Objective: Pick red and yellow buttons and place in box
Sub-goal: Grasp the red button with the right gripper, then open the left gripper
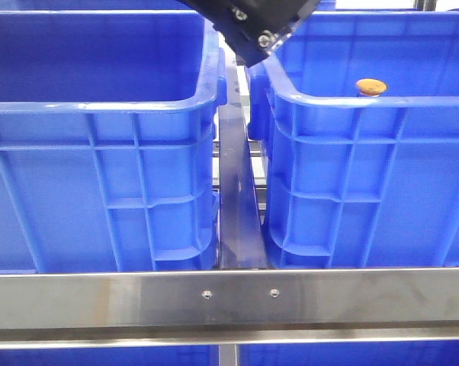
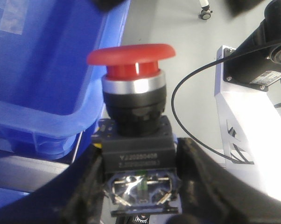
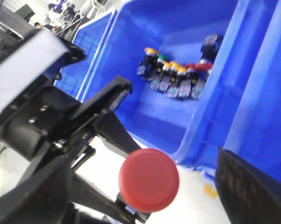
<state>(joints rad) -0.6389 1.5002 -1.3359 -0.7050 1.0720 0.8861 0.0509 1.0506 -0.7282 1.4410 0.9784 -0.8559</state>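
Observation:
My left gripper (image 2: 138, 161) is shut on the black body of a red mushroom-cap button (image 2: 131, 55) and holds it in the air beside a blue crate's rim (image 2: 87, 116). In the right wrist view that red cap (image 3: 149, 179) faces the camera, with the left arm (image 3: 61, 121) behind it. My right gripper (image 3: 140, 207) is open, its dark fingers (image 3: 252, 186) wide apart and touching nothing. An orange-yellow button (image 1: 370, 86) shows inside the right blue crate (image 1: 367, 114). The left crate (image 1: 100, 107) shows no buttons.
Several more push-buttons (image 3: 175, 77) lie in a far corner of a blue crate (image 3: 252, 93). A steel rail (image 1: 229, 297) runs across the front and a steel bar (image 1: 237, 191) between the crates. A black arm part (image 1: 252, 30) hangs above the gap.

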